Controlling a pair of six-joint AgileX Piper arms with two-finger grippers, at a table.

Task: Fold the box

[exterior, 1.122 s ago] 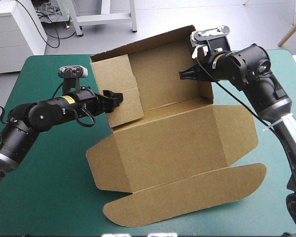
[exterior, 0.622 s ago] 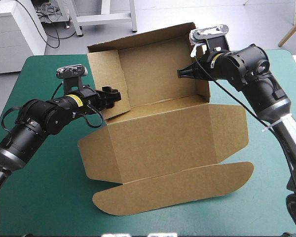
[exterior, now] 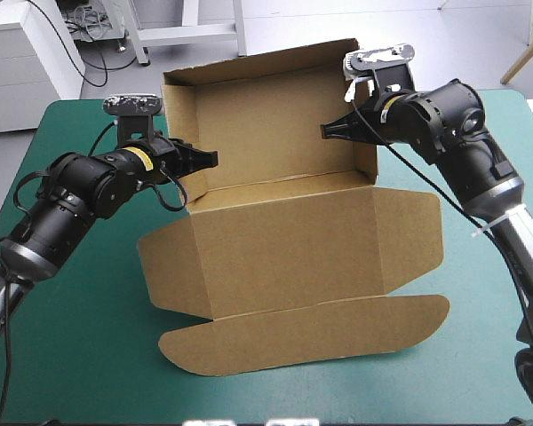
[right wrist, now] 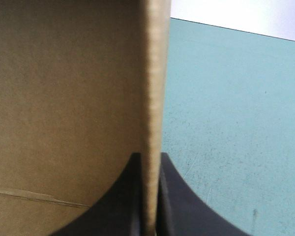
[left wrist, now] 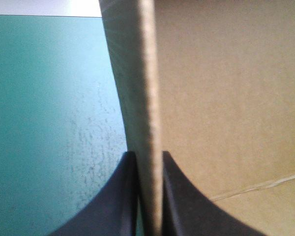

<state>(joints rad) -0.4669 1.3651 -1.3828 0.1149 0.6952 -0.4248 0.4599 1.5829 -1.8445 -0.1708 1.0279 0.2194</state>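
**Box walls coming up, left side wall swung out square**

Left arm: the left gripper (exterior: 204, 160) is reaching in from the table's left and pinching the left side wall (exterior: 179, 133) of the box (exterior: 293, 240). In its wrist view, the left gripper (left wrist: 148, 155) is gripping the board edge between its black fingers (left wrist: 108, 206), all but closed, with the teal-green cover (left wrist: 44, 123) on the outer side.

Change from earlier: that wall was lying folded in across the back wall (exterior: 275, 115) – now it is standing out from it, edge-on to the high camera.

Centre: the box is held up tilted over the table between both grippers, with the back wall upright toward the far edge. The lid panel (exterior: 293, 240) is sloping down in front of it, and the rounded lid flap (exterior: 311, 342) is toward the near edge. Since earlier the whole sheet is further left.

Right arm: the right gripper (exterior: 330, 133) is clamping the right side wall (exterior: 366, 133), which is standing upright. In its wrist view the right gripper (right wrist: 148, 156) is nearly closed on the board edge – its position is almost unchanged.
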